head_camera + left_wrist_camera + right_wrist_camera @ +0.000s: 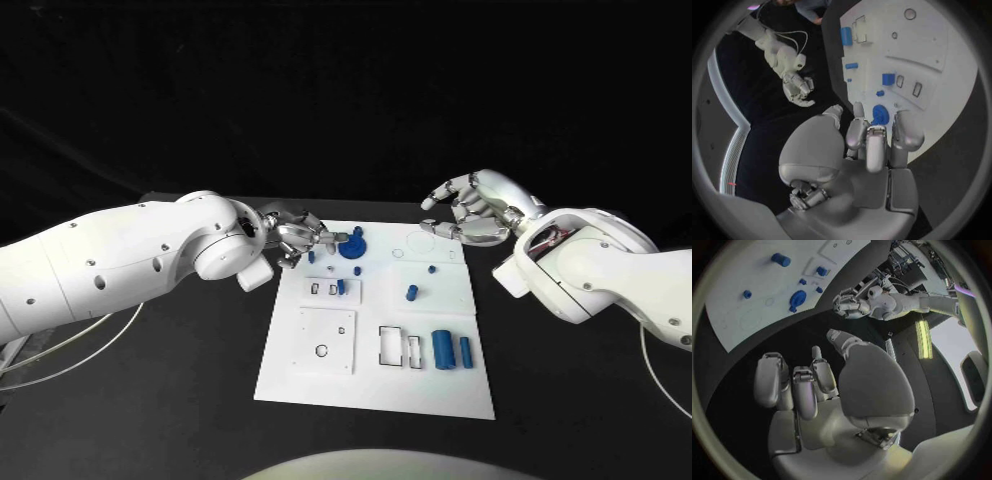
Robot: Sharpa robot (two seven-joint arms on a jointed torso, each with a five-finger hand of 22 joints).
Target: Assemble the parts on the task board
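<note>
The white task board (378,385) lies in the middle of the black table. A blue round part (355,247) stands near its far left corner. My left hand (300,238) hovers at that corner with its fingers nearly closed, and its fingertips (870,131) end just short of the round part (880,115); it holds nothing. My right hand (469,213) hangs over the board's far right corner, fingers (795,385) loosely bent and apart, with nothing in them. A blue cylinder (444,350) and a slim blue pin (464,351) lie at the near right.
A small blue block (340,287) sits by slots left of centre, and a short blue peg (411,292) stands mid-board. Rectangular cut-outs (392,343) open near the cylinder. Black table (173,400) surrounds the board on both sides.
</note>
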